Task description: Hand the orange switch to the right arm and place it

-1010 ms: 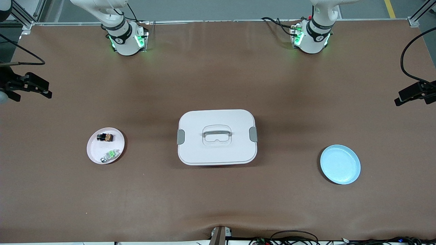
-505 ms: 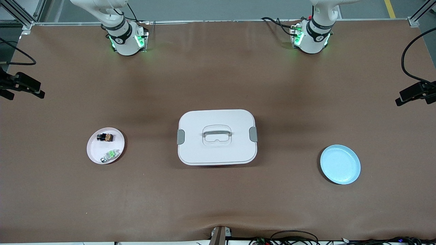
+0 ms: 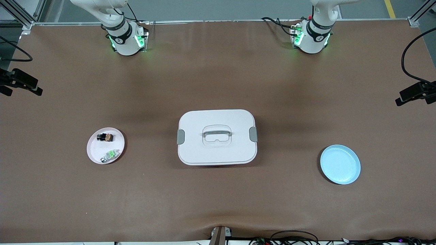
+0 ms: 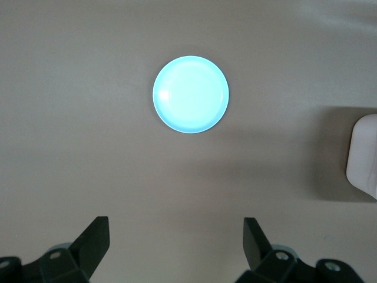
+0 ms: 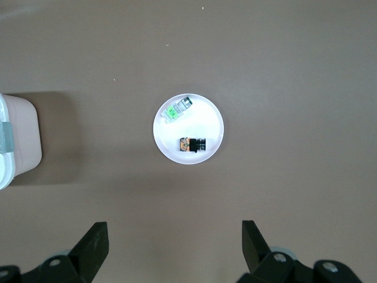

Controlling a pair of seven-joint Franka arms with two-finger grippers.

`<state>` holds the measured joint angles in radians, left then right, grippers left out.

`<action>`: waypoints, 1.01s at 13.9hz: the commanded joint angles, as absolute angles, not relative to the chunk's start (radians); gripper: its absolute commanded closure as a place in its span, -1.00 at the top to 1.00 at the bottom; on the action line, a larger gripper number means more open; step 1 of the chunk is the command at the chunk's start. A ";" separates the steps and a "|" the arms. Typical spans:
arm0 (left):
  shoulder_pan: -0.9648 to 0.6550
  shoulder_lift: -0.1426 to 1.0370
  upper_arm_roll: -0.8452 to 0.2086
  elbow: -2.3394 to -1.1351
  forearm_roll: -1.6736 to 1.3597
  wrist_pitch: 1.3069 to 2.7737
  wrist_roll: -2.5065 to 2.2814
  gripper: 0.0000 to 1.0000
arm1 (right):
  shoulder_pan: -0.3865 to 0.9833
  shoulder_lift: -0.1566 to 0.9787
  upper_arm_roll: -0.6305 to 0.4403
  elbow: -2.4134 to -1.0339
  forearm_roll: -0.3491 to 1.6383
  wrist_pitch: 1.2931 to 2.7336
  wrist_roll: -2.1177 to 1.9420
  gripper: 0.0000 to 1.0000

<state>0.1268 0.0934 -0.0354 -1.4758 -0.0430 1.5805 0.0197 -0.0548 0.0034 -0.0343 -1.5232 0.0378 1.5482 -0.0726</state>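
1. Sitting on the pink plate (image 3: 91, 149): the orange switch (image 3: 105, 137), toward the right arm's end of the tabletop (image 3: 218, 78), untouched by either gripper.
2. Same plate also carries a green switch (image 3: 110, 155), nearer the front camera than the orange one, the two apart.
3. White lidded box (image 3: 217, 137) sits mid-tabletop, handle on the lid, grey latches at both ends.
4. Blue plate (image 3: 340, 164) lies toward the left arm's end, nothing on it.
5. Right gripper (image 5: 175, 250) hangs high over the pink plate, fingers spread wide, nothing between them.
6. Left gripper (image 4: 176, 247) hangs high over the table near the blue plate, fingers spread wide too, holding nothing.
7. In the front view, both grippers are at the side edges of the frame, up in the air.
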 commanded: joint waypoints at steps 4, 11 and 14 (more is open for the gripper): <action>0.120 0.094 -0.040 -1.465 -0.044 1.580 0.040 1.00 | -0.054 0.006 -0.032 -1.470 0.034 1.517 -0.083 1.00; 0.117 0.061 -0.084 -1.463 -0.041 1.569 0.021 1.00 | -0.058 0.003 -0.037 -1.476 0.018 1.454 -0.092 1.00; 0.118 0.060 -0.087 -1.462 -0.040 1.545 0.020 1.00 | -0.058 0.002 -0.037 -1.480 0.020 1.442 -0.092 1.00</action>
